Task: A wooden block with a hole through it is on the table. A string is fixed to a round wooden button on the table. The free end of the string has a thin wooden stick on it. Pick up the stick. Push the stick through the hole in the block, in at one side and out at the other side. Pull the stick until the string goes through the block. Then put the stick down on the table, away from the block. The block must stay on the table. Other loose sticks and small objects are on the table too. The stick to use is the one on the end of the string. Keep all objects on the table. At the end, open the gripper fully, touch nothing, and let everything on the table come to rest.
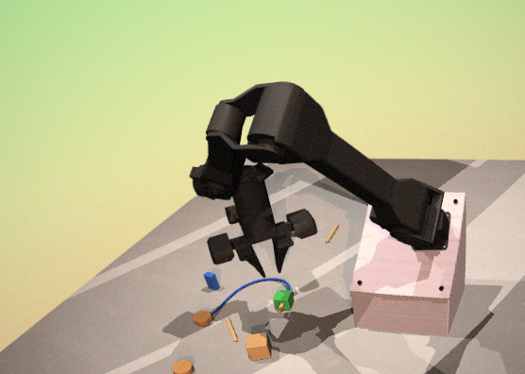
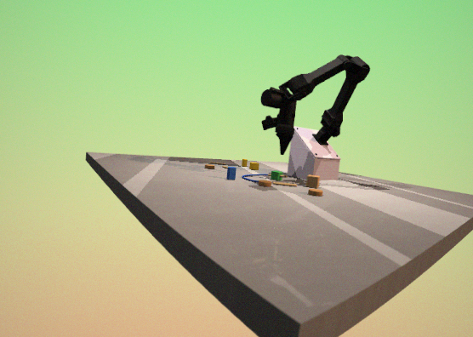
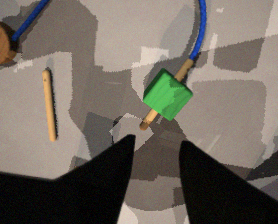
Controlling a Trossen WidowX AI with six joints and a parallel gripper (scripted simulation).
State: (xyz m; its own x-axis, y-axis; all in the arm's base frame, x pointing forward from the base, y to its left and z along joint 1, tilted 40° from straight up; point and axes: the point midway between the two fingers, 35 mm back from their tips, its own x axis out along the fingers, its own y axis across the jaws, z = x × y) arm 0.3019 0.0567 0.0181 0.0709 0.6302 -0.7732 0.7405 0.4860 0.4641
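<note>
The stick (image 3: 162, 101) sits lodged through the green block (image 3: 168, 94), one wooden tip poking out of the face toward the camera in the wrist view, the other end emerging on the far side where the blue string (image 3: 200, 30) joins it. Block and stick rest on the table (image 2: 238, 230), a little way from the pale pedestal (image 1: 406, 279) that carries the robot's base. From the block the string arcs away in a loop and runs down to the round wooden button (image 1: 202, 317), which lies flat nearer the table's front edge in the top view.

And there's the gripper (image 1: 269, 270), hanging in the air above the block and touching nothing! Its two dark fingers point downward, partly spread with a clear gap between them and nothing in that gap. In the wrist view the stick's near tip lies just beyond the fingertips, roughly in line with the gap.

Around them: a loose stick (image 1: 231, 330) lies between the button and an orange cube (image 1: 258, 346), a small blue block (image 1: 211, 280) stands on the far side of the string, a second orange disc (image 1: 182, 366) sits nearer the front, and another loose stick (image 1: 331, 232) lies further back beside the pedestal.
</note>
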